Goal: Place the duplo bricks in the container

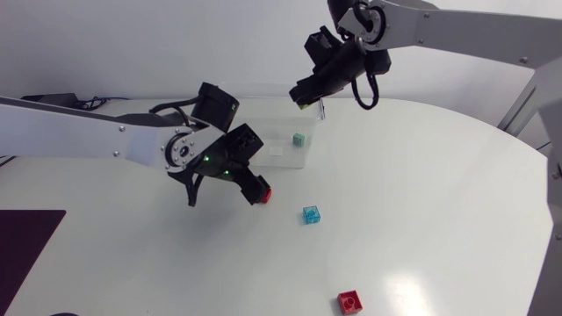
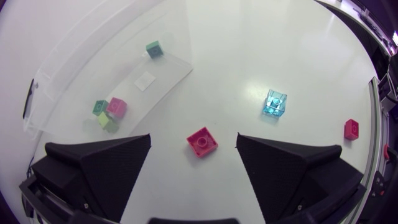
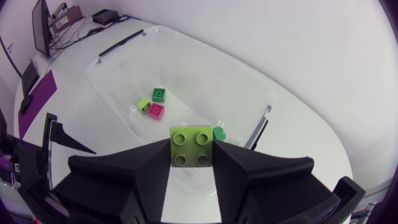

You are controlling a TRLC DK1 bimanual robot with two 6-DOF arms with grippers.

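Container [image 3: 205,74] sits right under my right gripper [image 1: 306,95], which is clamped on a lime brick [image 3: 191,146] above the near wall. Four bricks [image 2: 116,107] lie inside. My left gripper [image 2: 193,146] hangs wide open over the table. A red brick [image 2: 201,141] lies on the surface between its fingers, untouched. A cyan brick [image 2: 274,102] and a second red brick [image 2: 351,128] lie further out.
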